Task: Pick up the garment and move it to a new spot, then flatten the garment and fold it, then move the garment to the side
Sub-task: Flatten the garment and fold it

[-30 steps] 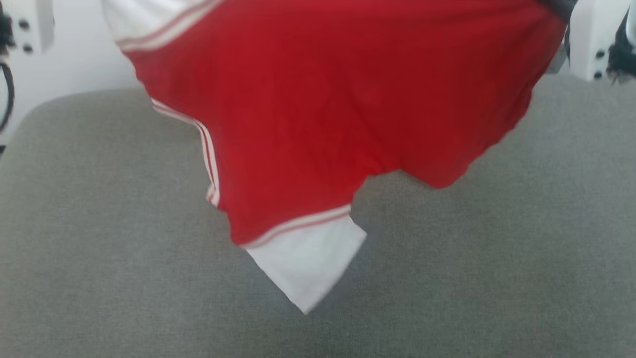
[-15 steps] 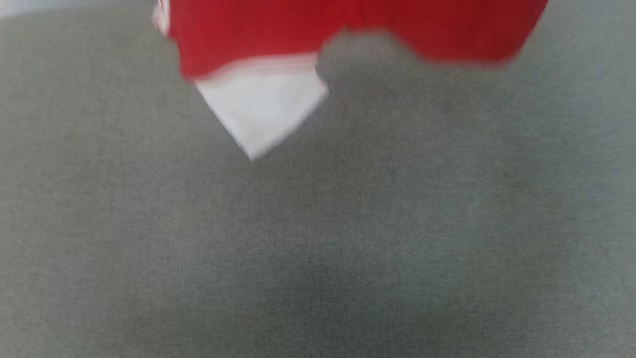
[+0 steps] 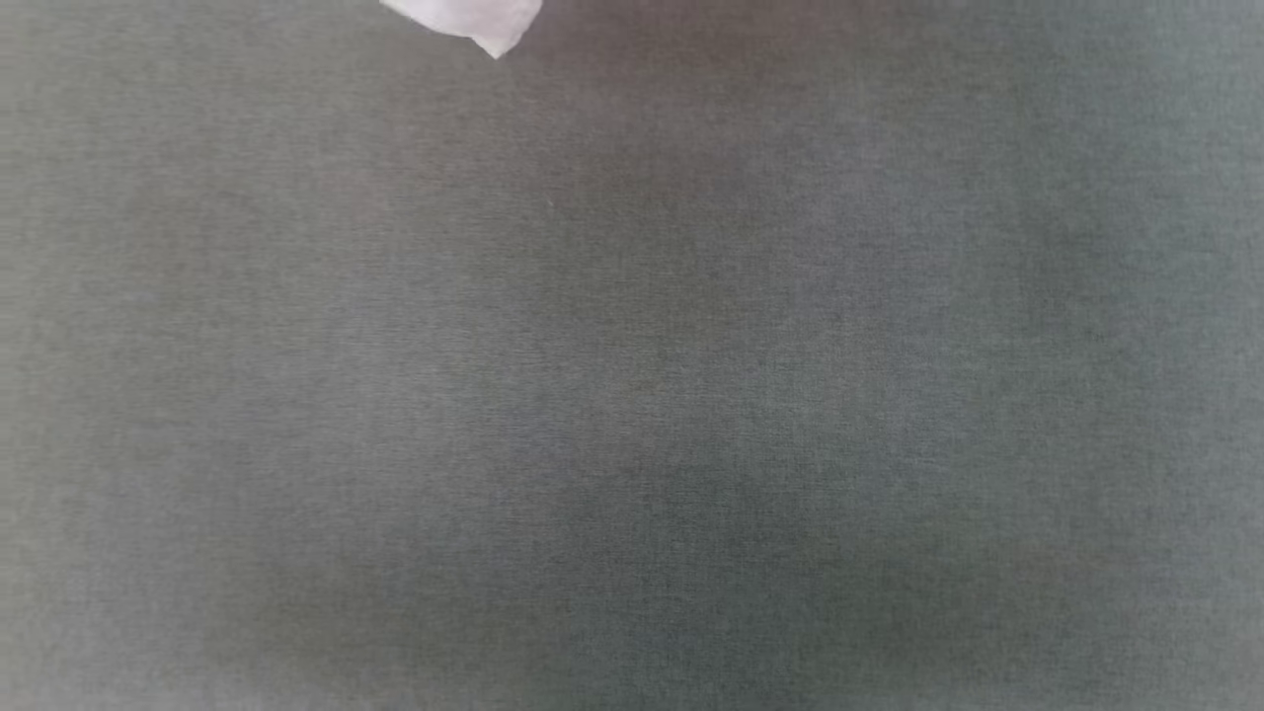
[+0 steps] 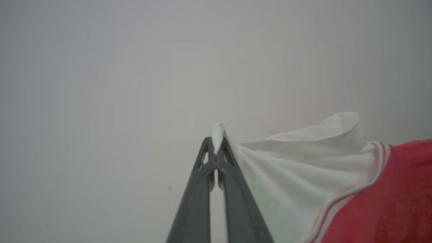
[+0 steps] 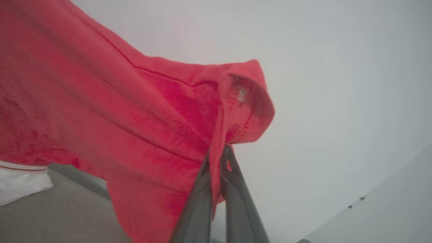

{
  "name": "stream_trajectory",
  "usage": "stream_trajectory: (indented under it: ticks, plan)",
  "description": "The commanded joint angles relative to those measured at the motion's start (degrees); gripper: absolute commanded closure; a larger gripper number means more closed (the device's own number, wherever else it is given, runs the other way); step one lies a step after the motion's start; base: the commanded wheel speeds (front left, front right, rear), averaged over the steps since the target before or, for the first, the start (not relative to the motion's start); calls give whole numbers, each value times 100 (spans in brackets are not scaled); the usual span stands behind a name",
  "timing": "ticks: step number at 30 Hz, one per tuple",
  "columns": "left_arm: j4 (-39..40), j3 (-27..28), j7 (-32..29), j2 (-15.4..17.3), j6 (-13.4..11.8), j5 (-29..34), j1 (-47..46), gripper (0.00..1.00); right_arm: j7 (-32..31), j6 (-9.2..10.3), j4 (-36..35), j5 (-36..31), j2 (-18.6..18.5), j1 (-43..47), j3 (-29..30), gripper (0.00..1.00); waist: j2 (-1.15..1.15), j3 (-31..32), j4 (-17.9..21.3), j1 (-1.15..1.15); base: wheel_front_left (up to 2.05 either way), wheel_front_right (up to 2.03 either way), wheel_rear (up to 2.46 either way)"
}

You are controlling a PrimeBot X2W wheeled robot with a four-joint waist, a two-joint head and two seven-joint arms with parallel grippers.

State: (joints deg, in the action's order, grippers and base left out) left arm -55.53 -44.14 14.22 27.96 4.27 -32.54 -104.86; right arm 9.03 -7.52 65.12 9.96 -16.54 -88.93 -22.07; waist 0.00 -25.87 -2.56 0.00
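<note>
We log the left gripper (image 4: 215,145) as closed: in its wrist view the two dark fingers meet at the tips and pinch a small fold of the garment (image 4: 398,189), with a nub of white cloth poking out just past the tips. The pinched part belongs to a white sleeve (image 4: 297,165), which fans out to the right of the fingers in that view and joins the red body across a striped white-and-red seam (image 4: 378,162). Behind it we note a plain pale wall (image 4: 101,67). The right gripper (image 5: 216,153) is closed as well: in its wrist view the fingers clamp a red edge of the garment, and a stitched hem corner (image 5: 246,101) flops over just above the tips. From there the red cloth spreads up and to the left of that view, with the grey fabric surface (image 5: 50,216) showing beneath its lower edge. The other white sleeve (image 5: 20,184) sits low at the left edge of that view; whether it touches the surface we cannot tell. So the garment hangs spread between both grippers, raised. In the head view a white sleeve tip (image 3: 464,18) dips in at the top edge, left of centre, over the grey surface, which carries a soft shadow lower down.
</note>
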Motion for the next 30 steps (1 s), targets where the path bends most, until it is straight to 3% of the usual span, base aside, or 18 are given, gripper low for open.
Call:
stream_trajectory:
  ticks: [1,4,9,18,23,30]
  plan:
    - [-75,-28,-86,-36,67,-96,143,100,-20,6,58,22,-8,118,-16,100,0,65,-48,0,0,0,0]
    - [-262,-232,-439,-63,254,-267,707,100,-165,6,263,191,67,508,-217,100,0,212,-120,0,0,0,0]
    - [14,-574,-1199,-30,313,-835,1774,100,-453,6,278,684,-12,1188,-572,100,0,473,-233,0,0,0,0]
    - [1434,-987,-2779,746,291,-2021,3762,100,-1389,5,-604,2003,-441,2647,-1306,100,0,853,-345,0,0,0,0]
    - [2612,-1011,-3431,1249,-179,-2551,4865,100,-1782,6,-1612,2702,-1053,3537,-1715,100,0,1010,-348,0,0,0,0]
    - [4848,-1149,-3985,2109,-1437,-3057,6407,100,-2092,7,-2917,3411,-1840,4782,-1894,100,0,1120,-316,0,0,0,0]
